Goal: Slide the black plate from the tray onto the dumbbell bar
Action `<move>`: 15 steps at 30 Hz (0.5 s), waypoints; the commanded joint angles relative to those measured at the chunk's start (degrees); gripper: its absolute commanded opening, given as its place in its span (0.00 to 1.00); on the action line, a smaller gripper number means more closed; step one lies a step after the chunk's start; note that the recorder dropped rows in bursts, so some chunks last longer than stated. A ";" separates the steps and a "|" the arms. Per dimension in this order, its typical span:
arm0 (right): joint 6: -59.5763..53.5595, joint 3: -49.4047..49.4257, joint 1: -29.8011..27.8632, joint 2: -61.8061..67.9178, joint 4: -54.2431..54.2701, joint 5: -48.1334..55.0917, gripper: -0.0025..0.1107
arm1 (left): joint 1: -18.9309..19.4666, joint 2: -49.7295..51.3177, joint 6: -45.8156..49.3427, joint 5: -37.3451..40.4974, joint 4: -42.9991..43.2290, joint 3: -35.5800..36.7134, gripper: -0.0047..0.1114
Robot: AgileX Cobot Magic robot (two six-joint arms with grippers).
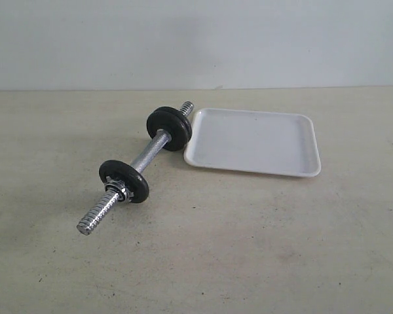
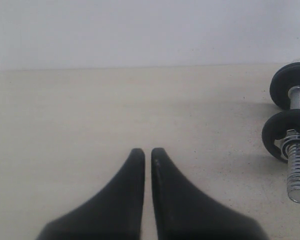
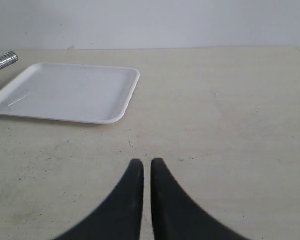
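The left pincer (image 2: 147, 152) is level and low over bare desk (image 1: 249, 248), its fingers pressed together on nothing. The right pincer (image 3: 147, 162) is posed the same way, also closed and empty, and faces bare desk to the right of the tray (image 1: 255, 140). The dumbbell bar (image 1: 147, 156) lies slantwise left of the tray. A near disc (image 1: 134, 180) sits behind a chrome nut (image 1: 118, 191), and a thicker far disc (image 1: 170, 127) is just beside the tray's left rim. Which one is the black plate cannot be told. The desk is pale and scuffed, with a plain light wall (image 1: 196, 39) on its far side.
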 commanded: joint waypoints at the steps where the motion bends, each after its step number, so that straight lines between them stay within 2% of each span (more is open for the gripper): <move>1: 0.18 -0.01 -0.13 -0.26 -0.16 -0.44 0.06 | 0.16 -0.19 0.28 -0.63 0.27 0.16 0.08; 15: 0.29 -0.01 -0.13 -0.26 -0.86 -1.74 0.06 | 0.16 -0.19 0.28 -0.63 0.27 0.16 0.08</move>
